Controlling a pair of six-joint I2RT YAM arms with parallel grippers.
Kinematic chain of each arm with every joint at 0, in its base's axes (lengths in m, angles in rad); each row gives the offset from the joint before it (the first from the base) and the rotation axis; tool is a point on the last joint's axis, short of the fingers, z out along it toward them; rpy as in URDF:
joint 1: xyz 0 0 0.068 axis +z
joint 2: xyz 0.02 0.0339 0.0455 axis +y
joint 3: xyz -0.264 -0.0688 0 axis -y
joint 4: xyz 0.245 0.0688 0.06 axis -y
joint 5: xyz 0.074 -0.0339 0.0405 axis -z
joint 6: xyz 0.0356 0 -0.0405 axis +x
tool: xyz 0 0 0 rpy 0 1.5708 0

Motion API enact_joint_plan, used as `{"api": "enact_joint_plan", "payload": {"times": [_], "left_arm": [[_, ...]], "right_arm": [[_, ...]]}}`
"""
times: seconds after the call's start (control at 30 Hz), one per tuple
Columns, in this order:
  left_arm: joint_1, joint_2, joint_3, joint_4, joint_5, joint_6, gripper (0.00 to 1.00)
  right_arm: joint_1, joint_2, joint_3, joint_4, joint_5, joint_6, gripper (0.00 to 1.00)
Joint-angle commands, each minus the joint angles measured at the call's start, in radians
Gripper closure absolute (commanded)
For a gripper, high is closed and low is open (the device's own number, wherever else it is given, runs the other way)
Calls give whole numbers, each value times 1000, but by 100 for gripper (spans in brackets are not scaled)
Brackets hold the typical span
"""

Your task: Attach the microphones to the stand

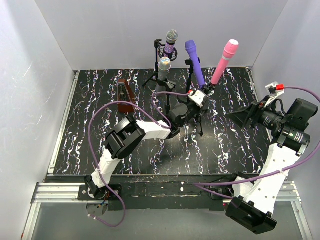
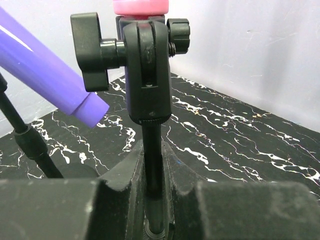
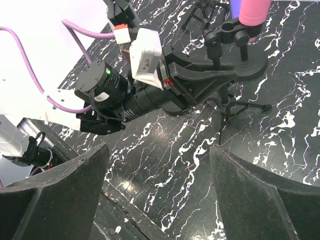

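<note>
black marbled table (image 1: pixel 100 150) carries four mic stands along its far side. left gripper (image 2: pixel 155 200) is clamped shut on the thin stand pole (image 2: pixel 153 150), just below the clip that holds the pink microphone (image 1: pixel 224 61). right gripper (image 3: pixel 160 185) hangs wide open over the table's right side, gripping nothing. violet microphone (image 1: pixel 195 62) leans in the neighbouring clip. silver-grey microphone (image 1: pixel 164 67) and glittery purple microphone (image 1: pixel 171 42) sit in theirs further left.

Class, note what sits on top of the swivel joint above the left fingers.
The pink microphone, bottom end only; what holds it is hidden behind the stand's swivel joint.
</note>
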Motion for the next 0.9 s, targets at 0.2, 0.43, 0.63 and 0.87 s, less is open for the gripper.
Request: {"api": "enact_joint_plan", "payload": {"times": [0.2, 0.43, 0.63, 0.87], "left_arm": [[22, -75, -82, 7, -18, -33, 93], [24, -84, -104, 21, -32, -47, 82], [24, -97, -107, 19, -33, -50, 75], [24, -137, -143, 19, -3, -64, 55]], "right_arm": [[-7, -15, -10, 32, -28, 10, 12], [-9, -18, -10, 33, -32, 13, 12], [-10, -18, -7, 32, -32, 12, 12], [-12, -19, -8, 27, -32, 4, 12]]}}
